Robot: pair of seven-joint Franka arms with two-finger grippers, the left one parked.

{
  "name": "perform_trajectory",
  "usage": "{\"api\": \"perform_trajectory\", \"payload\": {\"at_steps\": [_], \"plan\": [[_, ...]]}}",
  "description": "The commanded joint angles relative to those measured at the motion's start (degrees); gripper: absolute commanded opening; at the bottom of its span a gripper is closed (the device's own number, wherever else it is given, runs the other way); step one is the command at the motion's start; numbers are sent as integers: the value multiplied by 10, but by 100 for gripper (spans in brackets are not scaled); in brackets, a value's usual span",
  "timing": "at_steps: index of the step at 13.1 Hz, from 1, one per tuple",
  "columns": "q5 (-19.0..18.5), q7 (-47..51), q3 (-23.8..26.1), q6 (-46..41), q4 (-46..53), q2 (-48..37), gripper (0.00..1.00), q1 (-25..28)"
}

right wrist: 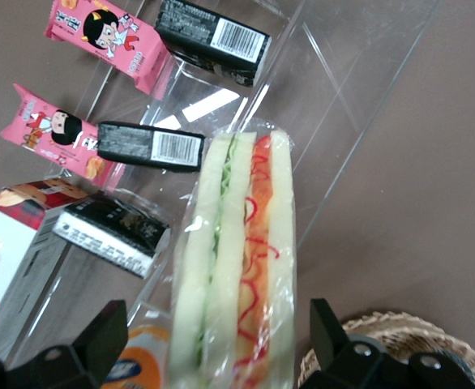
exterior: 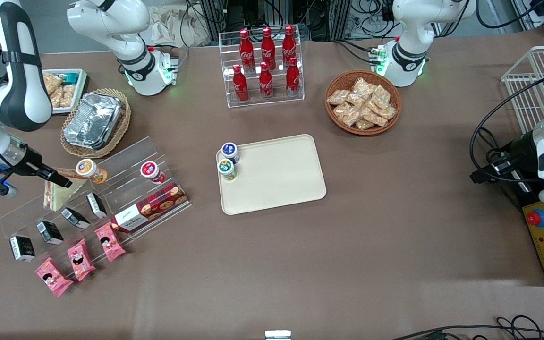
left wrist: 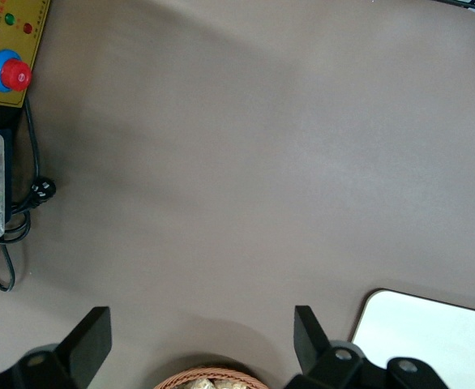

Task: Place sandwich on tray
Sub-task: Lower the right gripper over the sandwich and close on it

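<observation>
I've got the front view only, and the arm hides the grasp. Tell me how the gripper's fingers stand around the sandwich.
Observer: In the right wrist view the gripper is open, with one finger on each side of the sandwich. It has not closed on it.
Operator: Report which part of the sandwich faces the wrist camera.
Observer: The filling edge does. There is green along one slice and red-orange along the next, between pale bread, all under clear wrap.
</observation>
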Motion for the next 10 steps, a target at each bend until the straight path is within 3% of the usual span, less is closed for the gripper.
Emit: {"api": "perform_trajectory", "payload": {"at_steps": [1, 2, 3, 4, 6, 10], "plan": [[46, -60, -19, 33, -18, 8, 100, 2], [57, -87, -25, 33, -18, 14, 100, 1], [58, -116, -33, 33, -19, 16, 84, 2], [58, -123, -35, 32, -18, 16, 43, 2], [58, -129, -35, 21, -18, 13, 0, 3], [58, -161, -35, -13, -10, 11, 0, 2]]}}
